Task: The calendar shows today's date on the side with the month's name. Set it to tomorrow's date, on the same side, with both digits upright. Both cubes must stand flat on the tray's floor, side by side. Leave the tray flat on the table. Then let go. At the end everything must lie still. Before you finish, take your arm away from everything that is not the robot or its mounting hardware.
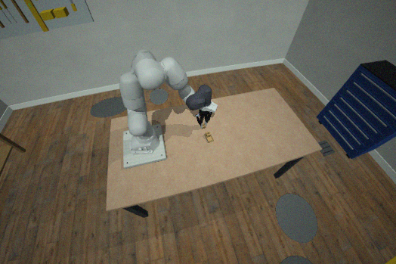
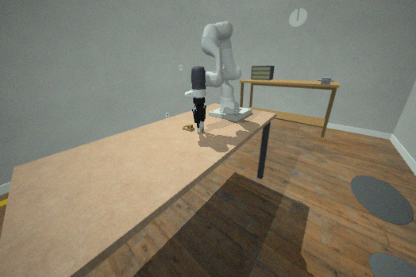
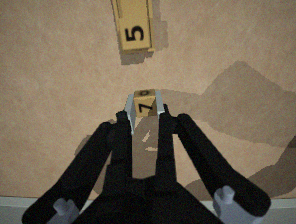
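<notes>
My gripper points straight down, low over the table, with its pads against both sides of a small wooden cube. That cube shows a 7 on the face towards the wrist camera. It is outside the tray, a short way from the tray's end. The wooden tray lies flat on the table beyond the gripper. It holds the other cube, which shows a 5 on top. The month's name is not readable in any view.
The robot's base stands on the table's left part. A blue drawer cabinet stands off the table to the right. A side table stands by the far wall.
</notes>
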Available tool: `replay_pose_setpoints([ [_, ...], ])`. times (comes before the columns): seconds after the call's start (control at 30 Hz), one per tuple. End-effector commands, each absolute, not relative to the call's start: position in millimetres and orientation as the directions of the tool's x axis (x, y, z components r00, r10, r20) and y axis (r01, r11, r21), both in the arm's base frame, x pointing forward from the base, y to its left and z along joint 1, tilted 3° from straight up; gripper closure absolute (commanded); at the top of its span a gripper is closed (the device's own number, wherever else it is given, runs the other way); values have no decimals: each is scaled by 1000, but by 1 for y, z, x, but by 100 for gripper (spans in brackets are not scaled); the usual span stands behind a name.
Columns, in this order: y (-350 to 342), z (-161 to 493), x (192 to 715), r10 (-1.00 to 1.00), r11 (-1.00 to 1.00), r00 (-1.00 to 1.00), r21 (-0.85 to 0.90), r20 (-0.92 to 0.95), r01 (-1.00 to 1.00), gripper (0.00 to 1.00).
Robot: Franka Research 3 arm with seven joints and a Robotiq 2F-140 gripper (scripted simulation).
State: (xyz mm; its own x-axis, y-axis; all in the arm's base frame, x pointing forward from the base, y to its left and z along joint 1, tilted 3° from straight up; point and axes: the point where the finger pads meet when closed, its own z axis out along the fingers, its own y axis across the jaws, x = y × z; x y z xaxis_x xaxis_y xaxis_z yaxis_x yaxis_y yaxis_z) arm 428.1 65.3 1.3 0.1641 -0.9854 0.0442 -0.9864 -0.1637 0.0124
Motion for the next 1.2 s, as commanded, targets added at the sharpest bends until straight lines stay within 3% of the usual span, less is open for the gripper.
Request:
replay_pose_setpoints([
  [0.0,66,1,429,-985,-165,165,11,45,-986,83],
  [1.17,66,6,429,-985,-165,165,11,45,-986,83],
])
